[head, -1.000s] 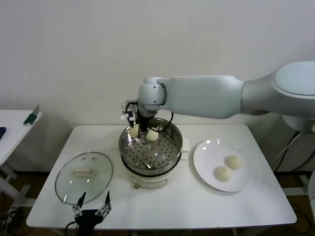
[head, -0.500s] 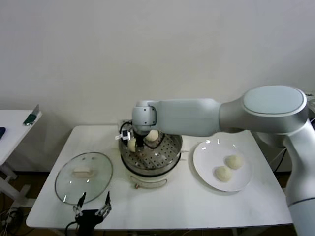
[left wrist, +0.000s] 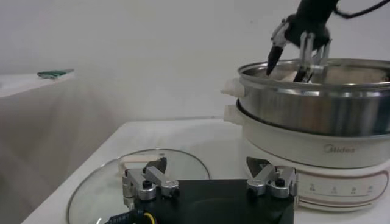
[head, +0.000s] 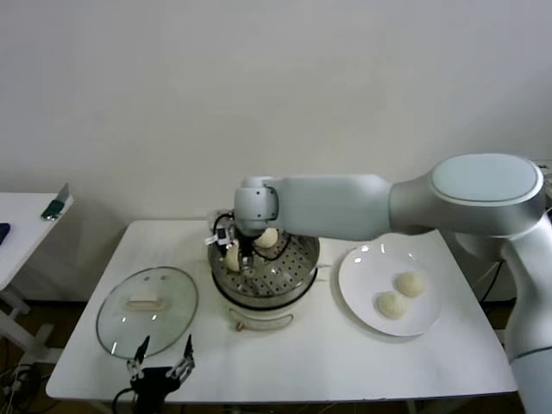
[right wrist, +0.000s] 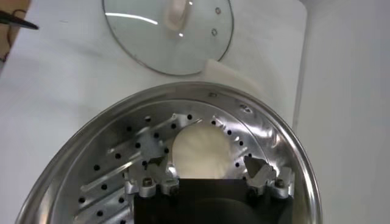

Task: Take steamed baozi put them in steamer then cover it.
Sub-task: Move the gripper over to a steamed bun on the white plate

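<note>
Now my right gripper (right wrist: 208,175) hung with fingers spread over a baozi (right wrist: 201,150) lying loose in the steamer (head: 293,274), a second bun (head: 267,237) beside it. Farther right, two (head: 402,294) sat on the plate (head: 358,302); the cover (head: 147,312) lay left, near my open left gripper (head: 162,357).

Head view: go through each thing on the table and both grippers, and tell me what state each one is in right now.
Shiny stainless-steel steamer: uncovered, two buns inside.
Cream-white baozi under the right gripper: resting on the perforated bottom, released.
Second baozi in the steamer: at the far wall.
Two baozi on the flat white plate: waiting.
Clear glass cover: flat on the table, handle up.
Right gripper: open, inside the steamer.
Left gripper: open, parked by the cover.
</note>
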Controlling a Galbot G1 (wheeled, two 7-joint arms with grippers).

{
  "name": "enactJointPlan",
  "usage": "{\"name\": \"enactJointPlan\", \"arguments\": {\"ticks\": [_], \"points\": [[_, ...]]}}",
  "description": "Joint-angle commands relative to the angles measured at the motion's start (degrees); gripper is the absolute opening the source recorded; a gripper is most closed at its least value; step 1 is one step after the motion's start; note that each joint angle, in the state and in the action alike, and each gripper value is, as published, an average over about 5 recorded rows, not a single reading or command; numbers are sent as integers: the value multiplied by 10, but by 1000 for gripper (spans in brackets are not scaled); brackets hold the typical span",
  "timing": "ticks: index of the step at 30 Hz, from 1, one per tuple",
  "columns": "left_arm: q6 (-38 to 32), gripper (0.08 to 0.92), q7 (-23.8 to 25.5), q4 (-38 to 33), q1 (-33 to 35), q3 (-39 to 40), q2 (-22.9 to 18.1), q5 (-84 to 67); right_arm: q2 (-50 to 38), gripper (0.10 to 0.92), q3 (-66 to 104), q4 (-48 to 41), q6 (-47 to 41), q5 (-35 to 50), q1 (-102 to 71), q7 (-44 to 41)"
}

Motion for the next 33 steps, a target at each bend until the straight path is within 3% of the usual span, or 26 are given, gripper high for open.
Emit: {"name": "enactJointPlan", "arguments": {"ticks": [1, 6, 15, 24, 33], "points": [[2, 823, 1, -4, 0, 3, -1, 2, -176, 823, -56, 77, 88, 33, 127, -143], [3, 823, 2, -4, 0, 3, 1, 2, -307, 823, -129, 111, 146, -26, 136, -203], [8, 823, 4, -5, -3, 4, 1, 2, -443, 823, -101, 96, 144, -194, -2, -179], [9, 823, 5, -1, -6, 4, 0, 3, -452, 823, 27, 41, 123, -287, -178, -153], [7, 823, 4, 7, -4, 2, -1, 2, -404, 823, 100, -11, 108, -310, -276, -133]]}}
